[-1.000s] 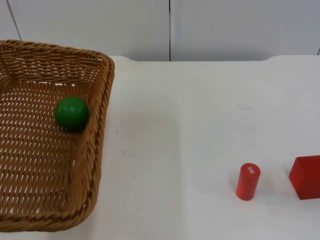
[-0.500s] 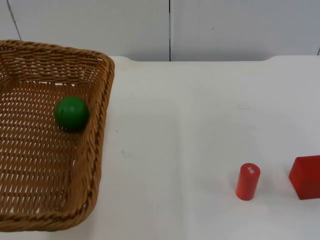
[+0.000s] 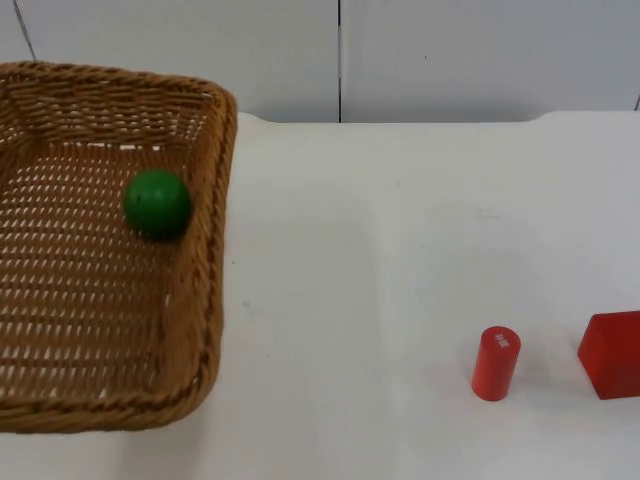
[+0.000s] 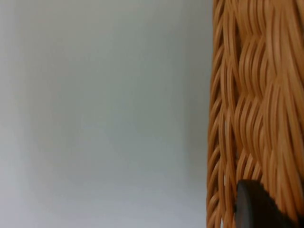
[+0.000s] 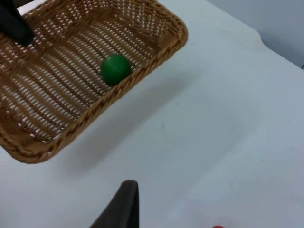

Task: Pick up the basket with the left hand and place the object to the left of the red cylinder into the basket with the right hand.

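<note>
White table (image 3: 400, 250) meeting a grey partition wall (image 3: 480, 55) at its far edge. On the left side of the top view sits a woven wicker basket (image 3: 205, 250) whose near rim casts a shadow on the table, suggesting that it is raised off the surface. Inside the basket, close to its right wall, lies a green ball (image 3: 157, 203). On the right side of the table stands a red cylinder (image 3: 495, 363), upright, and just beside it to the right a red block (image 3: 612, 353), cut by the picture's edge; the two are apart, not touching.

Left wrist view: the left pincer (image 4: 256, 209) shows as one black fingertip lying against the braided basket rim (image 4: 251, 95); it pinches the rim.

Right wrist view: the right pincer (image 5: 121, 206) hangs above the bare table, well apart from the basket (image 5: 156, 52) and the green ball (image 5: 115, 69) inside it; one dark finger is seen, and its state cannot be told.
</note>
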